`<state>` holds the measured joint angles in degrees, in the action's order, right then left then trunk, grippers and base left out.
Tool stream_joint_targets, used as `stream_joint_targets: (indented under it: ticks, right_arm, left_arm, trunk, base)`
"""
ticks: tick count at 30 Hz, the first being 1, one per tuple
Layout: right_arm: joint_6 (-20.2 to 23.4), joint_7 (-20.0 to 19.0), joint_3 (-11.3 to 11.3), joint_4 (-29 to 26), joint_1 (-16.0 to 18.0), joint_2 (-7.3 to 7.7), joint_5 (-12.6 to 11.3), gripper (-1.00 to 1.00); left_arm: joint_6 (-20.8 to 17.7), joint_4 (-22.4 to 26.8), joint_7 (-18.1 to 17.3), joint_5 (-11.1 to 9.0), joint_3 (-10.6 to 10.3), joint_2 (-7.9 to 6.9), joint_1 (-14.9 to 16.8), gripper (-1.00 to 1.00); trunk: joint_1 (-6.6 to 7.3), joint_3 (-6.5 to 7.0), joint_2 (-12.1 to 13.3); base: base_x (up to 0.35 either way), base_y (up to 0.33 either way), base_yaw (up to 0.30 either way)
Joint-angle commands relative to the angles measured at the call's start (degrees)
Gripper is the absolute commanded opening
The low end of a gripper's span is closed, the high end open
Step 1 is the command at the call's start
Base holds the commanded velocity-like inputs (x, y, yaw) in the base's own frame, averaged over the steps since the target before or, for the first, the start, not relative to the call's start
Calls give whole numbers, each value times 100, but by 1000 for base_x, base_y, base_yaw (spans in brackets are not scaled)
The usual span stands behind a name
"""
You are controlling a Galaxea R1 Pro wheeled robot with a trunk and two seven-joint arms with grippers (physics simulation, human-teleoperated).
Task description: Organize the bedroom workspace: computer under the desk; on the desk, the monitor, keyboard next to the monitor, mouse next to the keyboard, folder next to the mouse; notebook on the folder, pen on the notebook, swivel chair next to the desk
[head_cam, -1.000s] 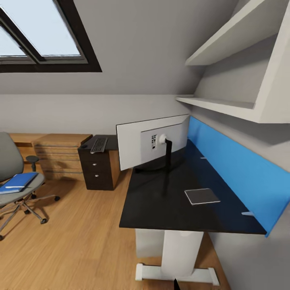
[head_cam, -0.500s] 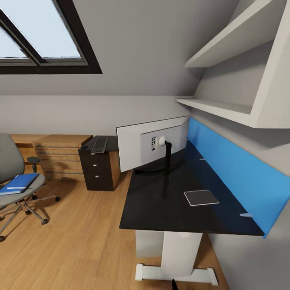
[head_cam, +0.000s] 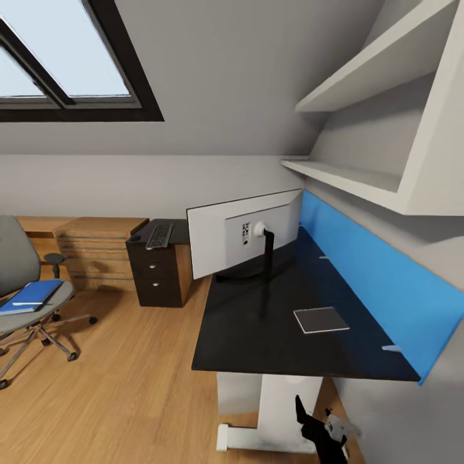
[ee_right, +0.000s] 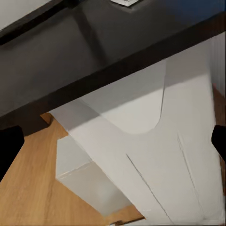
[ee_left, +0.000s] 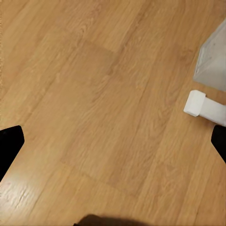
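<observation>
Right gripper (head_cam: pixel 320 422) low at the white leg of the glossy black desk (head_cam: pixel 258 322), fingers spread wide, holding nothing. Left gripper (ee_left: pixel 113 141) likewise wide over bare wooden floor (ee_left: pixel 94 94). Thin dark grey notebook (head_cam: pixel 321 319) on the desktop above the right gripper; pale-backed monitor (head_cam: pixel 245 232) beyond it. Bright blue folder (head_cam: pixel 29 296) on grey swivel chair (head_cam: pixel 26 290), well apart to the left
</observation>
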<state>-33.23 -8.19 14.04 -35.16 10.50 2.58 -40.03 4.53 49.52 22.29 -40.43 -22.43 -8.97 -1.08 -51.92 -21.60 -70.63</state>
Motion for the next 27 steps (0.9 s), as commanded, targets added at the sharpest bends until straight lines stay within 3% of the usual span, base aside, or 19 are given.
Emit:
stream_joint_targets:
  ticks: [1, 3, 5, 9, 10, 12, 13, 17, 22, 27]
  right_arm:
    - [46, 129, 32, -133, 9, 49, -59, 100]
    - [480, 647, 30, -517, 45, 181, -47, 100]
    - [1205, 1164, 29, -887, 263, 376, -38, 100]
    - [2303, 1504, 28, -1110, 911, 633, -33, 100]
    - [2774, 1580, 28, -1111, 1256, 720, -35, 100]
    - [3147, 1683, 28, -999, 1597, 777, -33, 100]
    - [3511, 1913, 39, -230, 2188, 796, -32, 100]
    - [3276, 1989, 69, 745, 2569, 719, 63, 100]
    - [3155, 2017, 76, 950, 2665, 703, 587, 100]
    - [3132, 2022, 73, 969, 2675, 706, 796, 100]
  left_arm:
    - [39, 7, 38, -61, -33, -8, 3, 100]
    - [39, 6, 38, -61, -33, -8, 3, 100]
    - [41, 6, 39, -61, -33, -10, 3, 100]
    - [43, 5, 37, -53, -33, -10, 3, 100]
    - [45, 5, 34, -41, -33, -9, 3, 100]
    - [47, 5, 32, -34, -34, -9, 3, 100]
    - [47, 5, 32, -31, -32, -13, 3, 100]
    - [49, -1, 36, -34, -26, -16, 3, 100]
    - [56, -3, 37, -35, -12, -17, 3, 100]
    - [56, -2, 39, -30, 20, -17, 3, 100]
  trunk:
    - [22, 13, 38]
    - [66, 49, 118]
    - [110, 85, 199]
    - [110, 85, 199]
    - [110, 85, 199]
    - [110, 85, 199]
    - [110, 85, 199]
    - [110, 85, 199]
    - [110, 85, 199]
    - [110, 85, 199]
  base:
    - [0, 0, 0]
    - [0, 0, 0]
    - [0, 0, 0]
    - [0, 0, 0]
    - [0, 0, 0]
    - [0, 0, 0]
    - [0, 0, 0]
    - [53, 0, 0]
    - [279, 0, 0]
    - [315, 0, 0]
